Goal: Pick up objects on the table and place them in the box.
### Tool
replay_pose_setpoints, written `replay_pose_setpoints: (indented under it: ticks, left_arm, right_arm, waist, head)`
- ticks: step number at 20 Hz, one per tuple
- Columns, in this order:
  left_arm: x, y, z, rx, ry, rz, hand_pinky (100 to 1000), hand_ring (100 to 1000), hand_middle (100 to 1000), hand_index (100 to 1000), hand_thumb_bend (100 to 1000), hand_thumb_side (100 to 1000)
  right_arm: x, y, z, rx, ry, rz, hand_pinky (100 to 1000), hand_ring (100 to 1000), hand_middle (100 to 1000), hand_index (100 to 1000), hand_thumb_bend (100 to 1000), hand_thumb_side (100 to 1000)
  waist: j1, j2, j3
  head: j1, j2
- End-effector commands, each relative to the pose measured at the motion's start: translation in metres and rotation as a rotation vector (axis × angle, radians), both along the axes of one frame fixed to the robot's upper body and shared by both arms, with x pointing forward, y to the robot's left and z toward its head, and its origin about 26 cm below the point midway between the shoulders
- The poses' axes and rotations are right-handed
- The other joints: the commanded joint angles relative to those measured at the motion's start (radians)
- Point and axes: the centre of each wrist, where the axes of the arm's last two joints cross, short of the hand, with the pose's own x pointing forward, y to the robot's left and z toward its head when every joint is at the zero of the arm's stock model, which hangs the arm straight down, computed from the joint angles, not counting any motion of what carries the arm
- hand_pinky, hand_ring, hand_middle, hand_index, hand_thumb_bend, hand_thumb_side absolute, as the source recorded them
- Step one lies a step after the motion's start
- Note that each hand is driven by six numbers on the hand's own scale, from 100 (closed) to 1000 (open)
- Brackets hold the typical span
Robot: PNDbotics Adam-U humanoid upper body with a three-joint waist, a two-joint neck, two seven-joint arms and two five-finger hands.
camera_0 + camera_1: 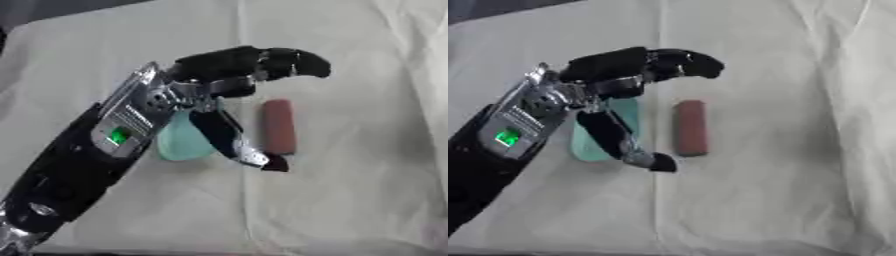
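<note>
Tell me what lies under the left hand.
Beneath the left hand lies a pale teal flat object on the white cloth; the hand covers its upper part. A reddish-brown bar lies beside it, uncovered.

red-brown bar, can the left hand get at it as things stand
Probably yes: the left hand hangs open right beside the red-brown bar, fingers above and thumb below, with only bare cloth between.
</note>
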Motion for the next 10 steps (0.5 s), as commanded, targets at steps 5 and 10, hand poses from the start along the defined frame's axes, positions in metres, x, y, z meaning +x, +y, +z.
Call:
replay_pose_setpoints:
  ticks: [5, 10]
  left_arm:
    - [-0.0015, 0.0039, 0.0097, -0.011, -0.114, 0.129, 460, 603, 782, 982, 557, 486]
    - [-0.0014, -0.0020, 0.0113, 0.137, -0.236, 0.229, 495, 599, 817, 1000, 639, 506]
  right_arm:
    - [-0.0032, -0.0009, 0.0056, -0.013, -0.016, 0.007, 400, 608, 862, 822, 100, 499]
    - [-0.0033, -0.0011, 0.0054, -0.015, -0.014, 0.006, 400, 606, 863, 823, 100, 499]
  waist:
    - [-0.002, -0.015, 0.001]
    - [0.001, -0.017, 0.004]
  head:
    - [-0.017, -0.004]
    - [-0.020, -0.004]
